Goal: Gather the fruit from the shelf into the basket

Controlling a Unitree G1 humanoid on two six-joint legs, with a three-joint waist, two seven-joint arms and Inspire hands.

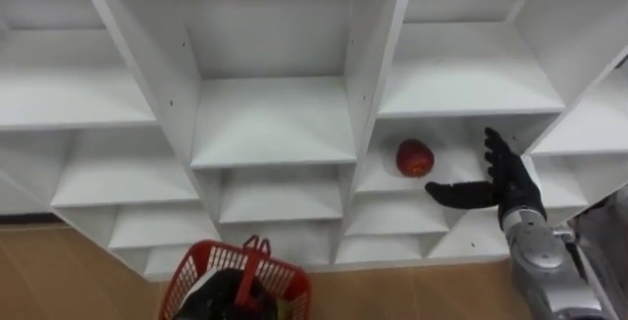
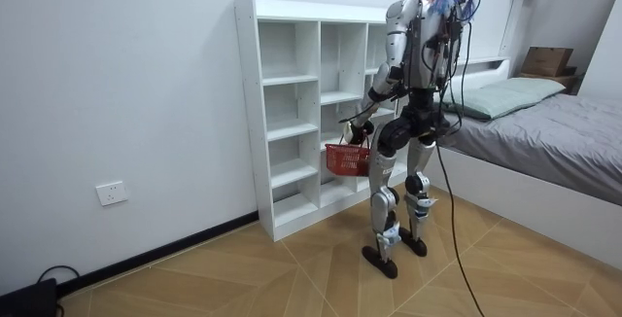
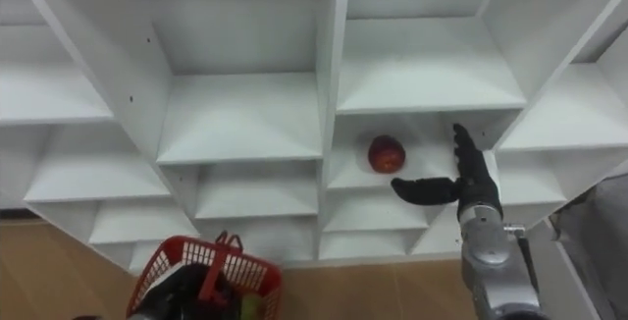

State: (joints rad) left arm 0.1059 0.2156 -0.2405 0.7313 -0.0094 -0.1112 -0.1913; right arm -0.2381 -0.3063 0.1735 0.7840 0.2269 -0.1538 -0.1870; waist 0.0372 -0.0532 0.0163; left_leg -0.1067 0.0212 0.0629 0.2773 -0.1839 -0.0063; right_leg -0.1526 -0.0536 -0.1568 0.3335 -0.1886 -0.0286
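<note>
A red apple lies on a shelf of the white closet, in the column right of the middle. My right hand is open just to the right of the apple, fingers straight up and thumb stretched toward it, not touching it. A red basket hangs low in front of the closet, and my left hand shows as a dark shape under its raised handles, shut on the handle. In the room view I stand upright facing the closet with the basket hanging at hip height. Something greenish lies inside the basket.
The other closet compartments around the apple hold nothing. A bed stands behind me on the room view's right. The wooden floor spreads out on the room view's left.
</note>
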